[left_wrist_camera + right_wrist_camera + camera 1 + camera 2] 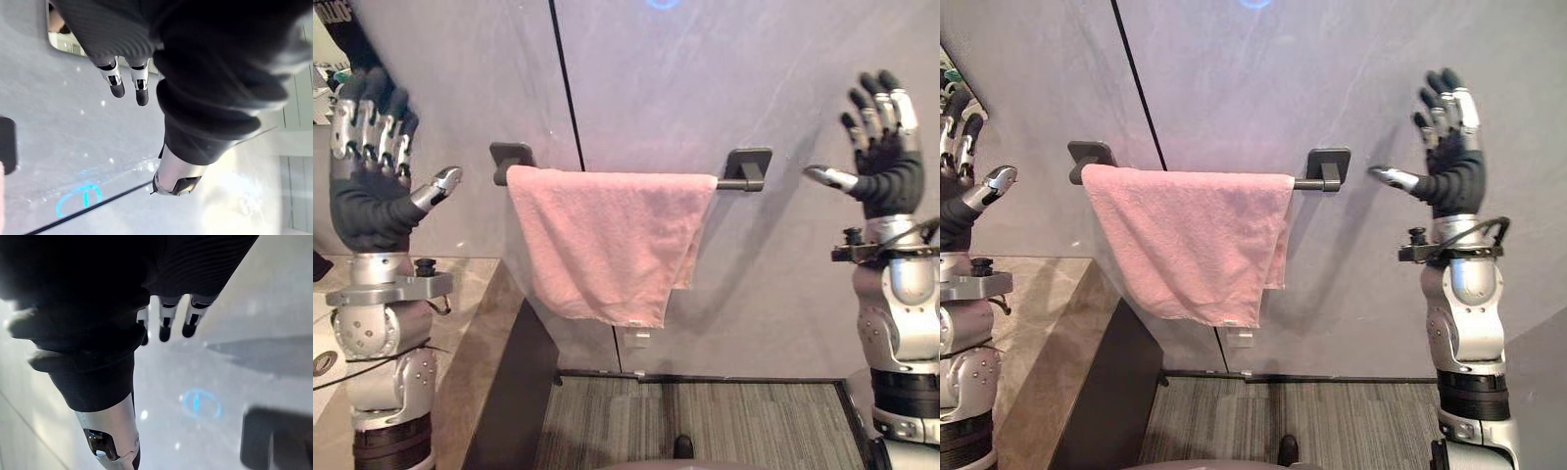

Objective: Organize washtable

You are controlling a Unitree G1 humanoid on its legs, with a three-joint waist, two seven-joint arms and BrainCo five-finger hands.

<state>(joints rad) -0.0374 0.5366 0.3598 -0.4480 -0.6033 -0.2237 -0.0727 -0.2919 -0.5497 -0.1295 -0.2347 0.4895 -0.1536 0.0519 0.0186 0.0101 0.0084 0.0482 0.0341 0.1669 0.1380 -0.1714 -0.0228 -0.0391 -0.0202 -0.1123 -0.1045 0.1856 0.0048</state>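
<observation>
A pink towel hangs folded over a dark wall rail, covering the rail from its left bracket almost to the right bracket. My left hand is raised to the left of the towel, fingers straight up, thumb pointing toward the towel, holding nothing. My right hand is raised to the right of the rail, open as well, thumb toward the bracket. Both hands are apart from the towel. The towel's lower corner hangs longest at the right.
A beige stone washtable top with a dark side panel stands at the lower left. The grey wall has a dark vertical seam. Striped grey floor lies below.
</observation>
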